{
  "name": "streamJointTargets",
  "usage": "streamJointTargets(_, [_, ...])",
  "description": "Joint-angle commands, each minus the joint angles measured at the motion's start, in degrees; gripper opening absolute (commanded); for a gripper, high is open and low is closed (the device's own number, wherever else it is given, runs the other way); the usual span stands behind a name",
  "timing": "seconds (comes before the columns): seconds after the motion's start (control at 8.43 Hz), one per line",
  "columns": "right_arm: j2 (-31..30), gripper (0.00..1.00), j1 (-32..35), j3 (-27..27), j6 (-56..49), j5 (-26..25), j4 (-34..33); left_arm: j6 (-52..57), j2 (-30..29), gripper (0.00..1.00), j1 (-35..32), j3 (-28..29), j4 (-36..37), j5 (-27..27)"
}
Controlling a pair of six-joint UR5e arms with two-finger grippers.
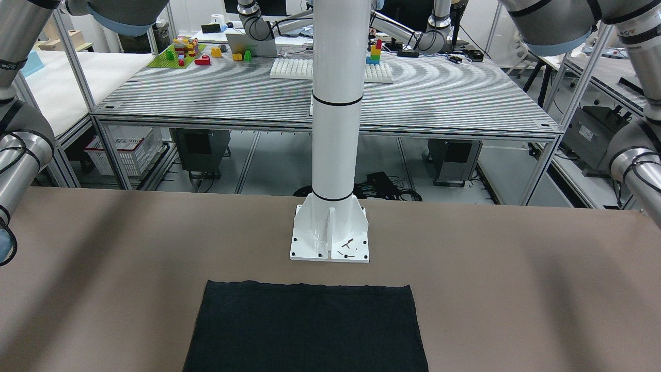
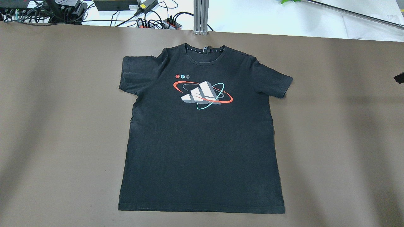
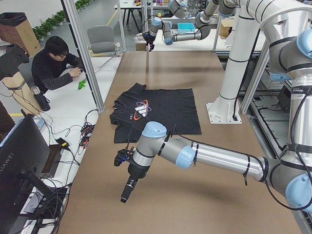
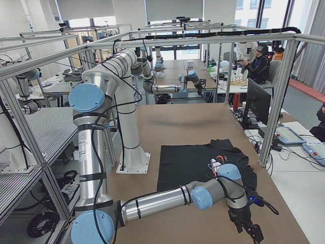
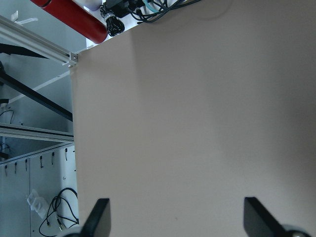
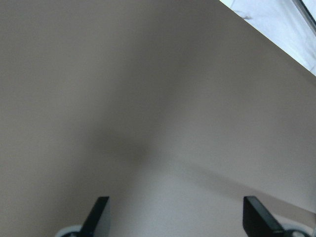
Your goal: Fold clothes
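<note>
1. While the black T-shirt [image 2: 202,142] lies spread flat and face up in the middle of the table [image 2: 341,151], not one fold has been made, so the task looks to be at its very start.
2. Its long axis runs straight away from the robot: the hem [image 2: 202,210] is on the robot's side, and the collar [image 2: 205,55] and print [image 2: 203,94] are toward the far edge.
3. In its wrist view the left end effector [image 5: 178,216] has its fingers spread wide with nothing between them. Below it is only bare table near a corner, so the shirt lies well apart from it, toward the table's centre.
4. The right end effector [image 6: 175,215] is likewise wide apart and empty over bare table. A dark tip at the overhead view's right edge, level with the sleeves, may be part of it.
5. Since the left one falls outside the overhead view altogether, the right arm is probably a little nearer. Either must travel inward across the shirt's short axis to reach a sleeve or side seam.
</note>
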Motion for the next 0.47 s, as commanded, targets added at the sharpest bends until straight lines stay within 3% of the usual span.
streamJointTargets(0.0, [3.1,0.94,-2.2,-2.7,1.3,0.0,0.0,-0.2,-0.7,0.95,0.1,0.1,-0.1,-4.9])
streamJointTargets(0.24, [4.9,0.94,-2.7,-4.7,3.8,0.3,0.4,-0.8,-4.6,0.95,0.4,2.1,-0.4,-6.2])
streamJointTargets(0.36, [4.9,0.94,-2.9,-4.9,8.3,1.6,3.0,-3.0,-6.6,0.95,0.4,3.9,-1.0,-9.6])
